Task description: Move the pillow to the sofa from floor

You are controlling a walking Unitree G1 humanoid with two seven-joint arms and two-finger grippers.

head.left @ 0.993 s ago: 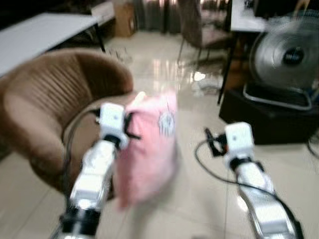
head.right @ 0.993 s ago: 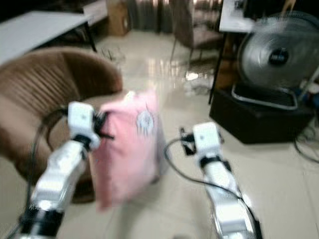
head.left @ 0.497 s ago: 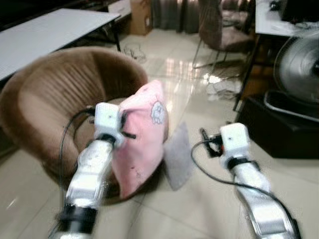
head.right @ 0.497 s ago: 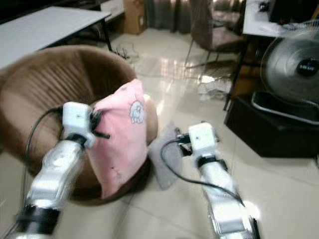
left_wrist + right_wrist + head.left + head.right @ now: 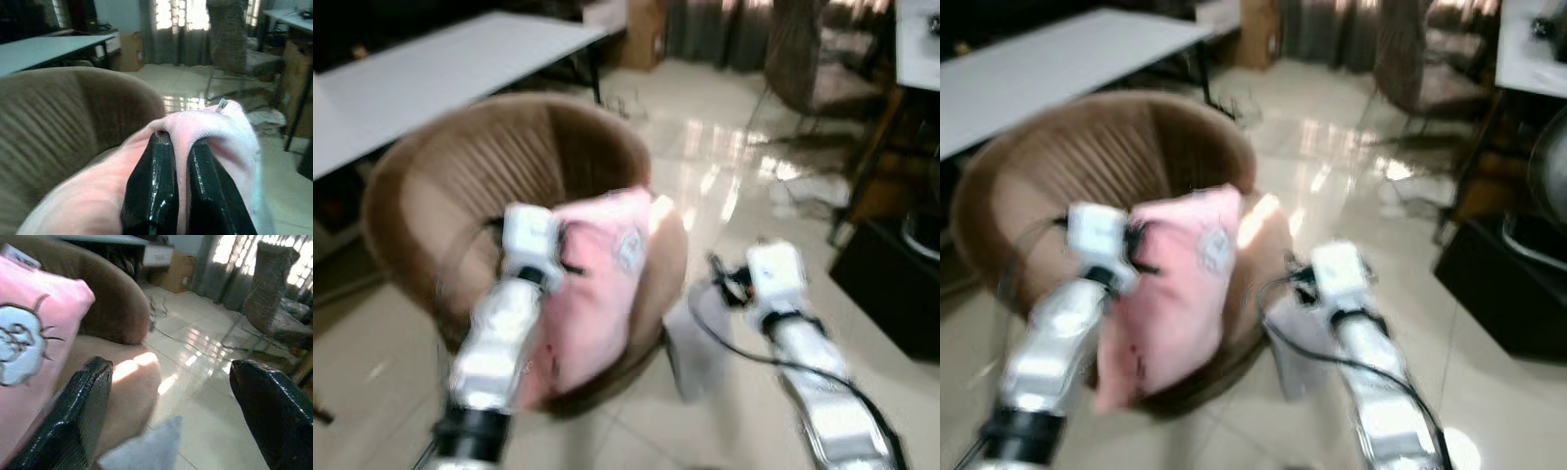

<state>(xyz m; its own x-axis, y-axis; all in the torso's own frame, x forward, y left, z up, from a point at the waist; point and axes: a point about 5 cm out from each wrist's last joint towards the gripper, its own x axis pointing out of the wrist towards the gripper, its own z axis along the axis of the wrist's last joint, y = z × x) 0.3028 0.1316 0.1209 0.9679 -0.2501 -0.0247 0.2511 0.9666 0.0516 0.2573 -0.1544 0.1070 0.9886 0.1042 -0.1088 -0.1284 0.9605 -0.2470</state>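
Overhead, one pink pillow (image 5: 597,284) hangs from left end effector (image 5: 177,147) above one sofa (image 5: 440,196).

Right end effector (image 5: 171,406) spread wide before pink pillow (image 5: 34,328), brown sofa (image 5: 112,303), grey cushion (image 5: 146,448).

A lived-in room, part home, part office: a round brown armchair (image 5: 480,186) at 10 o'clock, a white tabletop (image 5: 431,73) beyond it, glossy tiled floor (image 5: 705,166), curtains (image 5: 176,24) and a chair (image 5: 813,59) at 1 o'clock.
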